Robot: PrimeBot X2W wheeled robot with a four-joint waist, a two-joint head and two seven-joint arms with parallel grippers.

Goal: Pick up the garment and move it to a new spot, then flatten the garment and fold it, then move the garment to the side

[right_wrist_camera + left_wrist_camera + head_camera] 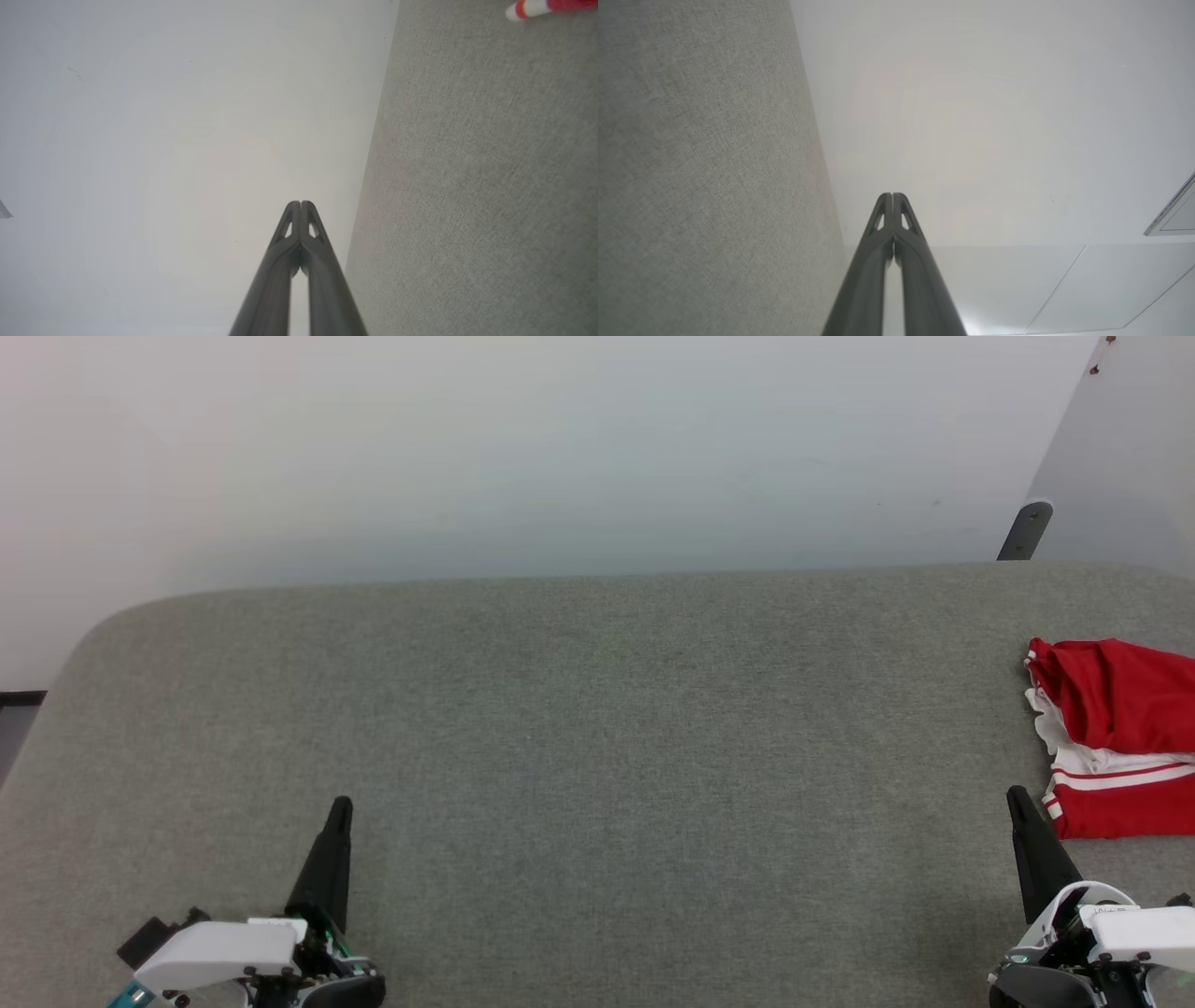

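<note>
Nearest to me, my left gripper (pixel 341 805) sits low on my left with its two dark fingers pressed together and nothing between them. My right gripper (pixel 1017 795) sits low on my right, likewise clenched and empty. Both wrist views show the fingertips meeting. Both grippers point away from me across the grey fabric table (pixel 597 737).

Just past my right fingertips, and a little further to the right, lies the shirt (pixel 1116 728). It is a red heap with a white sleeve and red-and-white striped trim, and it rests on the table at the right edge of my head view, which cuts it off. Its near corner is just beside my right gripper's tip but not touching it. I cannot tell how high the tip hangs above the cloth. The part of the shirt I can see runs away from me, near to far. It looks loosely doubled over, not spread flat, and how far it goes on to the right is hidden.

My left gripper is well apart from the shirt, with the whole bare middle of the table between them. I judge any reach for the shirt belongs to my right arm, going forward and outward to the right. Beyond the table's far edge is a plain pale wall (pixel 560 457).
</note>
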